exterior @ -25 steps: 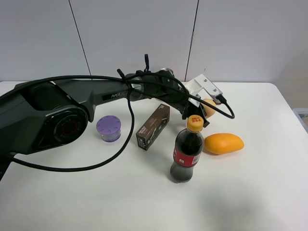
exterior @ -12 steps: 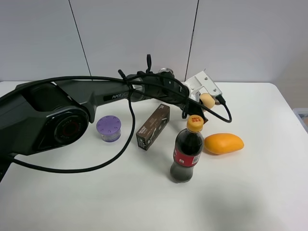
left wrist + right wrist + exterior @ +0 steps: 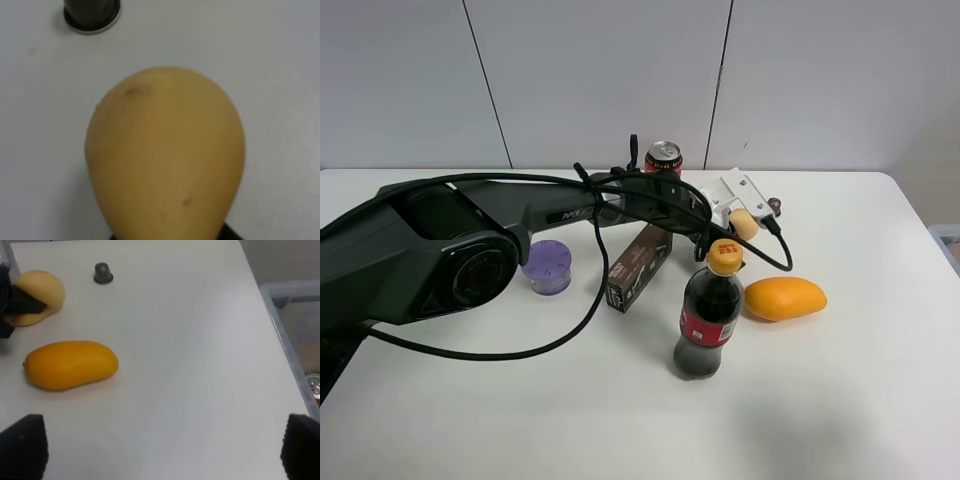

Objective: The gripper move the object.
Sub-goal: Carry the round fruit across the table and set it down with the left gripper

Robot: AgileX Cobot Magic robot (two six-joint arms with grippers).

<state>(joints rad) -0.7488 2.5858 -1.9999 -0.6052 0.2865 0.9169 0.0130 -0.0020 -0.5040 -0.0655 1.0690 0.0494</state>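
The object, a tan-orange potato-like lump (image 3: 744, 222), is held between the black jaws of my left gripper (image 3: 734, 226), which reaches across the table to the right of middle. In the left wrist view the lump (image 3: 165, 155) fills the frame, with a dark edge of the gripper just under it. The right wrist view shows the lump (image 3: 40, 289) with a black jaw against its side. My right gripper (image 3: 160, 452) is open and empty, its fingertips (image 3: 22, 445) high over the bare table to the right of the mango.
A bright-orange mango (image 3: 785, 297) lies right of a cola bottle (image 3: 708, 312). A brown box (image 3: 640, 264), a purple-lidded tub (image 3: 547, 266) and a red can (image 3: 664, 158) stand around the arm. A small dark knob (image 3: 775, 207) sits behind the lump. A clear bin (image 3: 292, 335) is off the table's right edge.
My left gripper has carried the lump a little toward the back of the table and turned. The red can behind the arm has come into view.
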